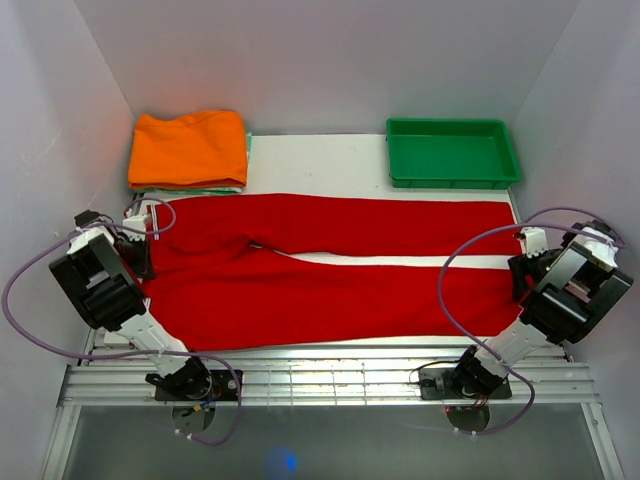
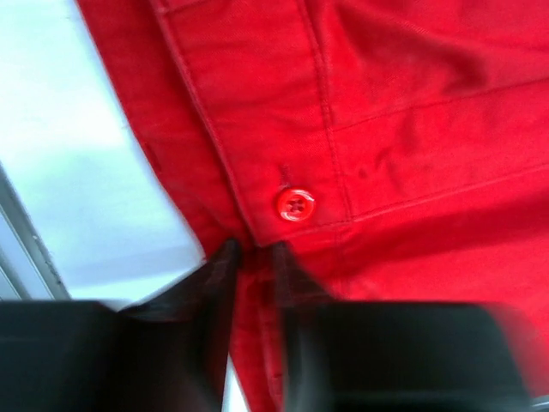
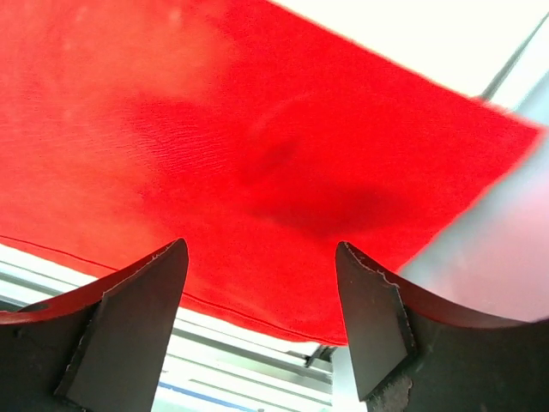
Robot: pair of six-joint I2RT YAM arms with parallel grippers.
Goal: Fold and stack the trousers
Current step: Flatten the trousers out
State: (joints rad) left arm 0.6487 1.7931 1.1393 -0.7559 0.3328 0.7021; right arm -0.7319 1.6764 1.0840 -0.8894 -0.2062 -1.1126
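The left gripper (image 2: pixel 255 268) is clenching a fold of the red trousers (image 1: pixel 320 270) at the waistband. Its fingers (image 2: pixel 225 268) are pressing nearly together with cloth between them, and the red button (image 2: pixel 294 204) is sitting just ahead of the tips. The right gripper (image 3: pixel 260 257) is hanging released, jaws spread wide with nothing between them. The far end of the near leg is lying directly beneath it, and the edge of the cloth is running across just behind its fingertips.

The trousers are lying flat across the table (image 1: pixel 320 155), waist at the left gripper and leg ends at the right one. A thin strip of bare table is showing between the two legs.

The first fold appears to be getting set up, with only one end held right now. The next move is probably asking the left gripper to open and let go of the waistband. Both arms would then be drawing back together, leaving the trousers flat and unfolded. A folded orange garment (image 1: pixel 188 148) is waiting well ahead of the left gripper, likely the stacking spot.
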